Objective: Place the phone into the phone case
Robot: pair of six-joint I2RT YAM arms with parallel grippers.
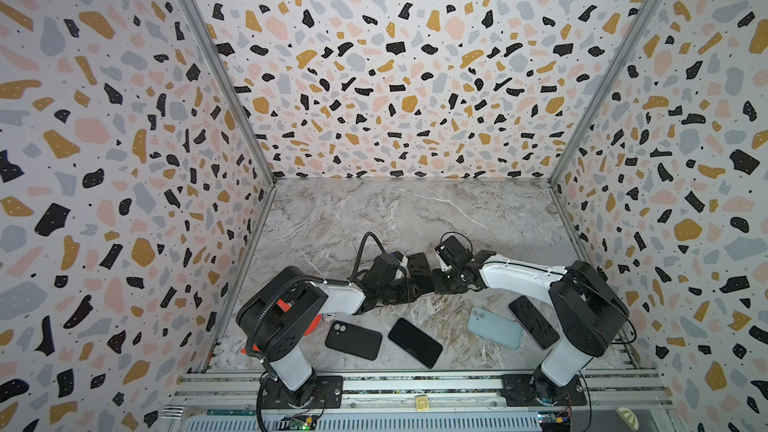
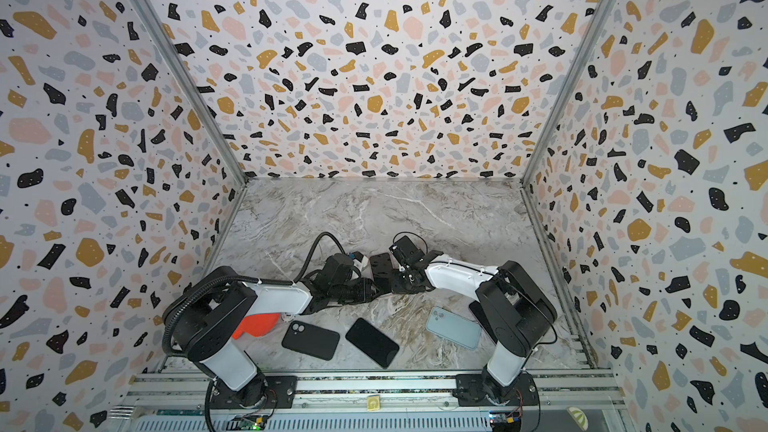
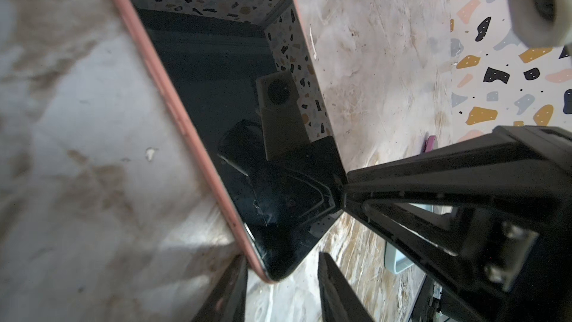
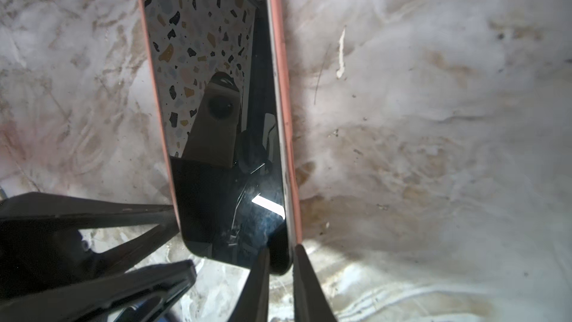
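A dark-screened phone (image 4: 216, 57) lies in a pink phone case (image 4: 282, 57) on the marble table between both arms; in both top views it shows as a black slab (image 1: 419, 268) (image 2: 381, 265). My right gripper (image 4: 281, 249) is shut on one corner, one finger on the screen and one on the case's outside. Along that side the phone's grey edge shows beside the pink rim. My left gripper (image 3: 283, 258) straddles the neighbouring corner of the phone (image 3: 216, 57). One finger touches the pink case (image 3: 174, 103); the other stands apart.
Near the front edge lie a black case with camera holes (image 1: 353, 339), a black phone (image 1: 414, 342), a light blue phone (image 1: 494, 327) and a dark phone (image 1: 533, 322). An orange-red object (image 2: 253, 324) sits under the left arm. Terrazzo walls enclose three sides.
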